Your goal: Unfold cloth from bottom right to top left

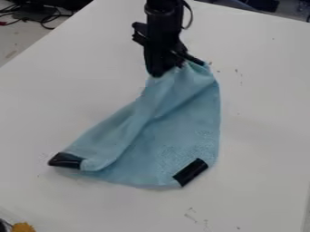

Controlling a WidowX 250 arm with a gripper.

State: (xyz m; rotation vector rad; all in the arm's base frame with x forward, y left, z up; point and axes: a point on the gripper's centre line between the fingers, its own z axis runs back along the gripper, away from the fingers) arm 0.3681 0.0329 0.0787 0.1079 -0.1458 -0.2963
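Mustard-yellow fuzzy lump (23,227) sits nearest, at the view's bottom-left corner; no link to the job, prob. just parked off to the side. Light-blue soft cloth (176,131) is mid-table, part folded, its upper end at the black two-finger gripper (167,68). The tool is together, clamped on fabric. Its spot at the top end makes sense, prob. to draw the upper layer toward top left w/ the rest lying on the white flat table (260,131).

Glossy black patch at lower left (66,160) & matte black patch at lower right (191,172) sit at cloth's lower corners, prob. as corner markers. Long creases run from top end down, prob. b/c the layers are bunched there.

Count: 1 cloth, 2 patches for sure, 1 dark strip (194,58) at top end (3rd patch or gripper part, can't tell), 1 gripper, 1 table, 1 yellow lump. Thin dark cables (45,19) at upper left: several, exact no. unclear.
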